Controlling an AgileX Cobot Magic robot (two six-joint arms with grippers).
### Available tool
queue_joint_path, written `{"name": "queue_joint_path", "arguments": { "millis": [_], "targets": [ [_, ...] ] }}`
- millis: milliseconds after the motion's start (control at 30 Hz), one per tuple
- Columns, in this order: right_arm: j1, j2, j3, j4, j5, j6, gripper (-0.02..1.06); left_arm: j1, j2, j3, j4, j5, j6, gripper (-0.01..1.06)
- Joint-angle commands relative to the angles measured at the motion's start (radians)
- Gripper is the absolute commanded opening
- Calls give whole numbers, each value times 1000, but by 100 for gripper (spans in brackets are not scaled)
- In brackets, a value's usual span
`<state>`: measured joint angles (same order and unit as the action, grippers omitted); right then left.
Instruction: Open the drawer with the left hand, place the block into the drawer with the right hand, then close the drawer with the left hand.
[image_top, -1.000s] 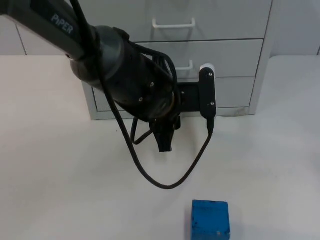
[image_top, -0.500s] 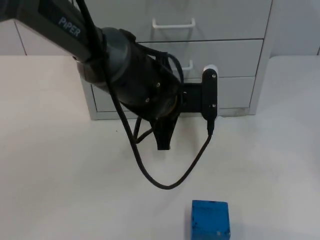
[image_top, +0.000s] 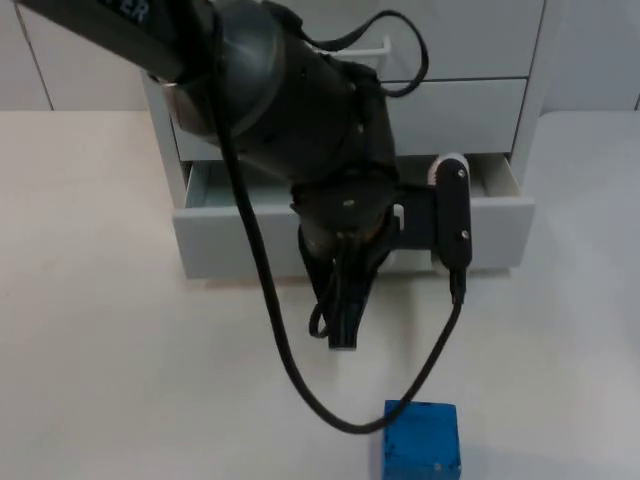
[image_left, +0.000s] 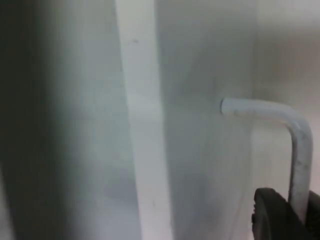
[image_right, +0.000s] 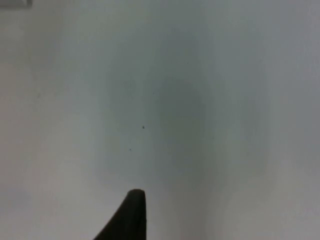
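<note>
Surface (image_top: 110, 380): white, plain, carrying every item listed here; it runs in front of and to both sides of the cabinet.

Cabinet (image_top: 530, 60): pale grey, several drawers stacked, standing at the far side of the surface. An upper drawer front carries a white bar handle (image_top: 385, 45), partly covered by the left arm.

Drawer (image_top: 230, 240): lowest of the cabinet, pulled out toward the viewer so that its front panel stands clear of the cabinet face. A strip of the interior shows behind the panel on either side of the arm. The left wrist view shows the panel close up, with a white bent-bar drawer handle (image_left: 295, 150) standing off it.

Left arm (image_top: 270, 90): black, reaching in over the cabinet and down across the drawer front, hiding its middle.

Left gripper (image_top: 345, 300): at the drawer front, over the surface just before the panel. In the left wrist view a black fingertip (image_left: 275, 220) lies right against the drawer handle; the fingers are nearly shut and clasp the bar.

Block (image_top: 421, 440): blue, square-cornered, lying on the surface in front of the drawer, well apart from it and slightly to the right of the left gripper; nothing grips it.

Right gripper (image_right: 127, 217): a dark fingertip over bare white surface; its opening cannot be told.
</note>
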<state>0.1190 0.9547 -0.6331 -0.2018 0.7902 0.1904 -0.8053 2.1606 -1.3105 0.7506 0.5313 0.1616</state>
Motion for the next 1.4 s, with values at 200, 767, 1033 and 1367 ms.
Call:
{"name": "queue_joint_path", "arguments": {
  "millis": [200,767,1033,1367],
  "targets": [
    [-5,1,0,4,-9,4,103,-69,-25,11,-299,70,280,0],
    [-5,1,0,2,-9,4,103,-69,-25,11,-523,120,537,0],
    [-5,1,0,2,-12,4,103,-69,-25,11,-523,115,537,13],
    [-5,1,0,2,-17,4,103,-69,-33,11,-525,135,537,64]
  ]
}}
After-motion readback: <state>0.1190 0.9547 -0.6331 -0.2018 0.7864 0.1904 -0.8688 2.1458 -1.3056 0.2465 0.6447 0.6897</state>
